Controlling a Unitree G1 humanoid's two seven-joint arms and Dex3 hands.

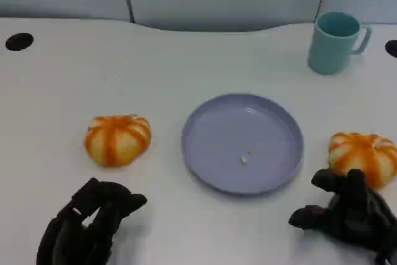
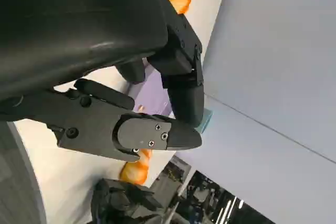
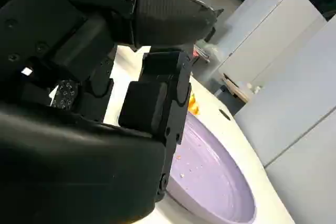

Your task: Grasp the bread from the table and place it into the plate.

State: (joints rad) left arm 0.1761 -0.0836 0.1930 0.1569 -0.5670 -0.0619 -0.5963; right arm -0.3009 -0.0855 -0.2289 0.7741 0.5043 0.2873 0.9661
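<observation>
- Plate [image 1: 242, 144]: lavender, round, at table centre, holding only a few crumbs [image 1: 245, 156].
- Left bread [image 1: 118, 139]: round, orange-striped, sits on the white table [image 1: 56, 103] left of the plate, apart from it; no clear long axis.
- Right bread [image 1: 364, 156]: same kind, just right of the plate.
- Left hand [image 1: 87, 224]: near the left bread, not touching, fingers curled, grasping nothing.
- Right hand [image 1: 350, 212]: fingers apart, just in front of the right bread; contact cannot be told.
- Teal mug [image 1: 335, 42]: upright, far right.

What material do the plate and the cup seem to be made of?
The plate looks like matte lavender plastic: an even colour and a soft sheen, though glazed ceramic is possible. The cup seems to be matte teal plastic or ceramic; no glare shows.
</observation>
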